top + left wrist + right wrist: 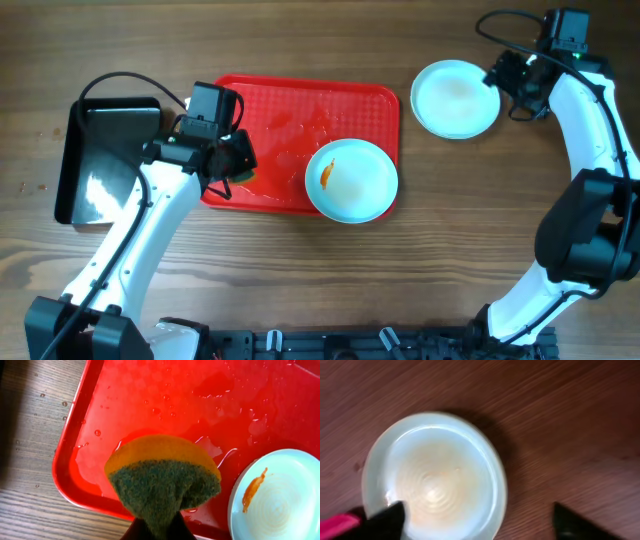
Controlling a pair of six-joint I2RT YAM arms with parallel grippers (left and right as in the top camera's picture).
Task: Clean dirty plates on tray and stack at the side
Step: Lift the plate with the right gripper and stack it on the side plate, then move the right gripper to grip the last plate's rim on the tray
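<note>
So the left fingers (156, 532) are pinched tight on a yellow sponge with a green scrubby side (162, 480). It's hanging over the wet front-left corner of the big red plastic tray (290, 95), which sits on the wooden worktop (450, 250), left of centre. A round white-bluish plate with an orange smear (351, 179) lies in the tray's front-right corner. The right fingers (477, 512) are spread wide, gripping nothing, over a second plate (456, 97) toward the far right corner.

White shells (150, 215), black joints (590, 215) and black cables (118, 80) lead to the black left hand (240, 168) and right hand (503, 80).
</note>
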